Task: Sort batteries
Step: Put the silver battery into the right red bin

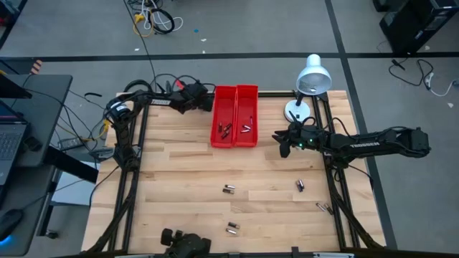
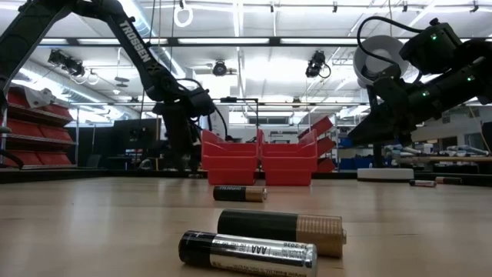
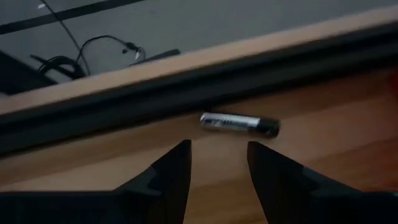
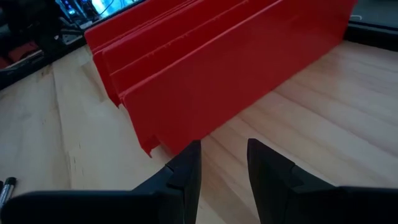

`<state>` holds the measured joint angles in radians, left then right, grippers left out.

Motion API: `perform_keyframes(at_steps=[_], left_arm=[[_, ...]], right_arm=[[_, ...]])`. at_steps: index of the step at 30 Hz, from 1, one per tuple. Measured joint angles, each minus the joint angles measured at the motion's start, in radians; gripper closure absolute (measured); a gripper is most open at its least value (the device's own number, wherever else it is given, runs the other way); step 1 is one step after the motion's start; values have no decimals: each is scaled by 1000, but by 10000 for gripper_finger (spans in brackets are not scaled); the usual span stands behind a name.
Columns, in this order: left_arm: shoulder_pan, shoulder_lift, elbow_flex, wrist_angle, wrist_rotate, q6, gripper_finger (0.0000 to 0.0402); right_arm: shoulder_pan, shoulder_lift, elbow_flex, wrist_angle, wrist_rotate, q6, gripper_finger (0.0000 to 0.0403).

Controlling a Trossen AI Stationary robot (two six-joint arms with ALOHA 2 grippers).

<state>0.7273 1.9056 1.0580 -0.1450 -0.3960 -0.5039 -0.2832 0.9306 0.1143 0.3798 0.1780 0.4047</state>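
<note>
Left gripper (image 3: 217,163) left of red bins (image 1: 234,115), fingers apart, empty, battery (image 3: 239,123) just ahead. Right gripper (image 4: 222,163) right of bins, slightly open, empty.

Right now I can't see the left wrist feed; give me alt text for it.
The left hand hovers open and empty above the wooden table, its two dark fingers apart. Just beyond them one silvery battery lies on its side beside the table's dark edge rail. Past the rail are grey floor and cables.
</note>
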Motion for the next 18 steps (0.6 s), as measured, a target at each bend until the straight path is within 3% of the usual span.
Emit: perform_keyframes(at_steps=[8,18], left_arm=[[-4,-1,1,-53,-25,-4,229],[-12,-1,0,94,-20,-48,229]], right_arm=[[0,0,0,0,0,-8,286],[0,0,0,0,1,-6,286]])
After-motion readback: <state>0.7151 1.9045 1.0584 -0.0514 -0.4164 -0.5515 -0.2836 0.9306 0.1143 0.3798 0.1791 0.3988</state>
